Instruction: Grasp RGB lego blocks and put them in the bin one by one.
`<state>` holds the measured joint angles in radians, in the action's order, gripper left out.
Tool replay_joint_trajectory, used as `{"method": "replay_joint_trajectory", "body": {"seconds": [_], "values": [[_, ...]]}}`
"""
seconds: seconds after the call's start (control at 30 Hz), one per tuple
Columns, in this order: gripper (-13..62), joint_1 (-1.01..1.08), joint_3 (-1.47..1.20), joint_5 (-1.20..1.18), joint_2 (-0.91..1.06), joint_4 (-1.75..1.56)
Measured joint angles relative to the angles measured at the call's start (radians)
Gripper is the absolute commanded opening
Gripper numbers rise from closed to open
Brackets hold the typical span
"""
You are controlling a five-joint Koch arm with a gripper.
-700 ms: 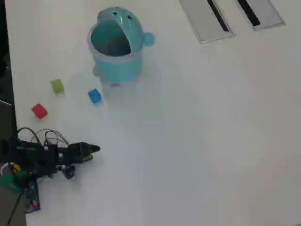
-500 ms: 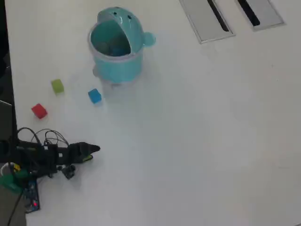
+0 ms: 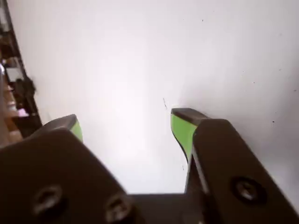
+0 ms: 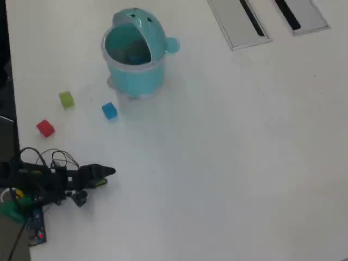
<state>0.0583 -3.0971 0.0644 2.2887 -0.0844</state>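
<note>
Bin (image 4: 134,73) stands upright, lid open toward the blue block (image 4: 109,111).

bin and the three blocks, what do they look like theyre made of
Bin: likely smooth moulded plastic, uniform turquoise with a slightly see-through rim. Red block, green block and blue block: probably hard plastic, going by their solid bright colours and crisp edges; too small to be sure.

You see a smooth, matt white table (image 4: 228,163), a glossy turquoise plastic bin (image 4: 136,76), and matt black gripper (image 3: 126,123) jaws with green pads (image 3: 181,128)
</note>
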Motion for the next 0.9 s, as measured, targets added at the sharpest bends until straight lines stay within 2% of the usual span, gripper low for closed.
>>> {"method": "replay_joint_trajectory", "body": {"seconds": [0.4, 0.9], "values": [[33.8, -0.075, 0.002, 0.026, 0.0, -0.077], [33.9, -0.155, 0.0, 0.256, 0.0, -0.394]]}}
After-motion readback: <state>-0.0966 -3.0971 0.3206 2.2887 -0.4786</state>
